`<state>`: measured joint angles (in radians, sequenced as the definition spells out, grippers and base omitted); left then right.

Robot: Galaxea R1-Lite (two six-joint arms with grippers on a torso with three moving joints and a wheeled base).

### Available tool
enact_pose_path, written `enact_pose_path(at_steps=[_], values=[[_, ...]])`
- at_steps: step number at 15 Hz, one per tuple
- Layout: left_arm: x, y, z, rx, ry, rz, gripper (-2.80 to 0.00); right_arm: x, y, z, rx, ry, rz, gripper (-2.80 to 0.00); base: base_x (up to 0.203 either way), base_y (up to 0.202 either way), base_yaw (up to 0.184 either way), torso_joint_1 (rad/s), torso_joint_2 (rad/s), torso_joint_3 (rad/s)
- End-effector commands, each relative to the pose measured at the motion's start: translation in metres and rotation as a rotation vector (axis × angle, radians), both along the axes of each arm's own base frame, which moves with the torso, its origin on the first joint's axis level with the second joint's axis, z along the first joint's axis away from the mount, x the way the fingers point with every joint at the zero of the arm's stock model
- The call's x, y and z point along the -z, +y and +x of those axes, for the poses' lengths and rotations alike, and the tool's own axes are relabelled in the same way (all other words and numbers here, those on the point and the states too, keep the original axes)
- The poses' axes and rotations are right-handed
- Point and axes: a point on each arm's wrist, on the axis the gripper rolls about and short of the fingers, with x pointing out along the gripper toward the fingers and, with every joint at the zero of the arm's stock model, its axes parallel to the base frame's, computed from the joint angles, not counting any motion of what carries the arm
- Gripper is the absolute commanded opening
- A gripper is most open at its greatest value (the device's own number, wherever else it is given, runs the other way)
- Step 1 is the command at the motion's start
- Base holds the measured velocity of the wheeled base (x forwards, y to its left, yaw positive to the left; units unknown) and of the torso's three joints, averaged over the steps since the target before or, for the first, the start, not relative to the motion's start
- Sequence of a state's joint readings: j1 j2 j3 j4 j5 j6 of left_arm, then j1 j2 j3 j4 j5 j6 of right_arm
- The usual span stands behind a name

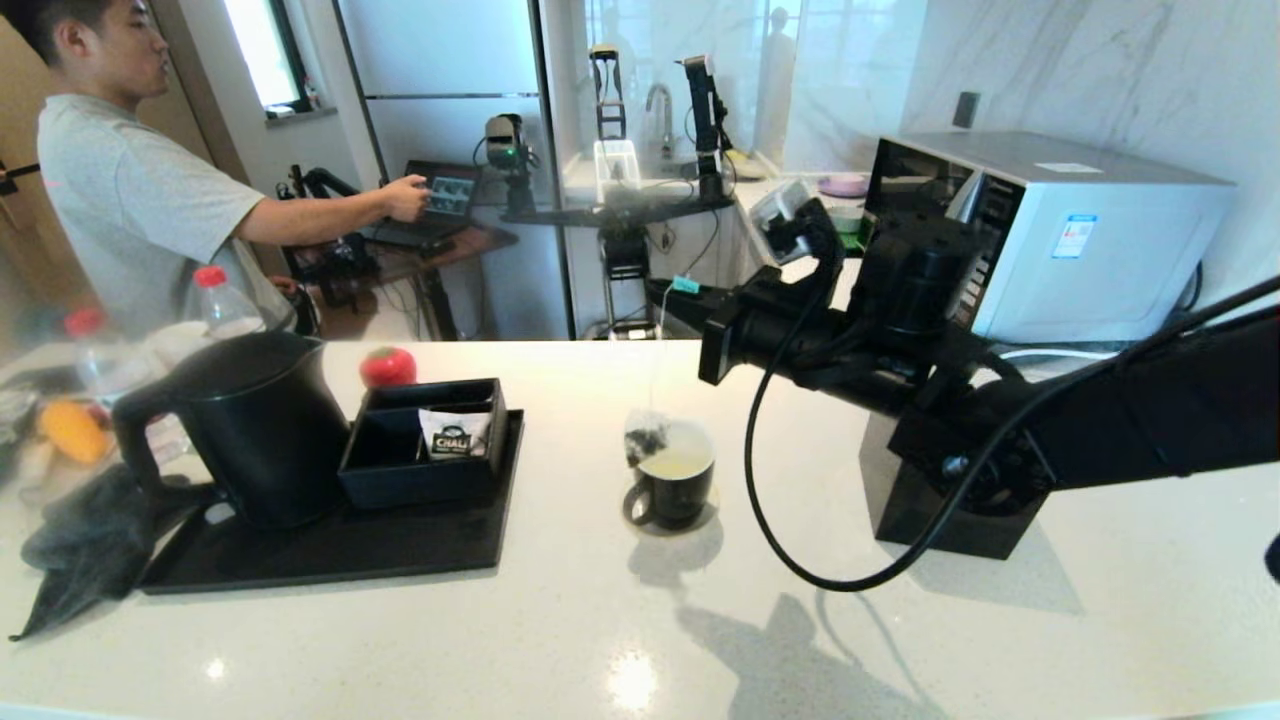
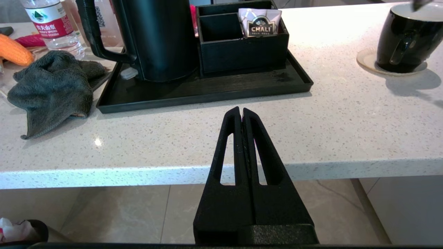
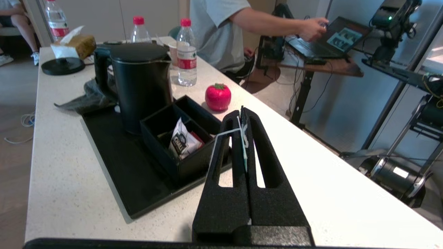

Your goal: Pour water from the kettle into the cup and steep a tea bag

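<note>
Our right gripper [image 1: 668, 293] above the cup [image 1: 670, 482] clamps the string [image 3: 225, 132]; the tea bag [image 1: 645, 437] hangs at the cup's rim. We lower slowly, keeping it centred. Left gripper [image 2: 241, 114] is clenched, empty.

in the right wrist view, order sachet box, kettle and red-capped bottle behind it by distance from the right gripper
1. sachet box, just past the right gripper, on the tray
2. kettle, behind the box, same tray
3. red-capped bottle, farthest, on the counter beyond the kettle
</note>
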<state>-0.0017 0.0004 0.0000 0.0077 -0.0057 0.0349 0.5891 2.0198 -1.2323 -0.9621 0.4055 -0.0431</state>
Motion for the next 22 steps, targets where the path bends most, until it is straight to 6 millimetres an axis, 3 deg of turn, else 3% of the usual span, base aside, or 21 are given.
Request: enact_pose_path(at_steps=[1,10,22], values=[[0.0,0.0,0.0,0.0,0.0,0.0,-2.8,0.016,0.005,0.008,-0.001,0.027,-0.02,-2.8,0.0,0.0,0.0,0.0,0.0,0.0],[0.0,0.0,0.0,0.0,0.0,0.0,-2.8,0.023,0.006,0.011,0.001,0.042,-0.03,-2.8,0.0,0.0,0.0,0.0,0.0,0.0],[0.0,0.0,0.0,0.0,0.0,0.0,-2.8,0.023,-0.014,0.027,0.06,0.038,-0.024,-2.8,0.0,0.0,0.0,0.0,0.0,0.0]])
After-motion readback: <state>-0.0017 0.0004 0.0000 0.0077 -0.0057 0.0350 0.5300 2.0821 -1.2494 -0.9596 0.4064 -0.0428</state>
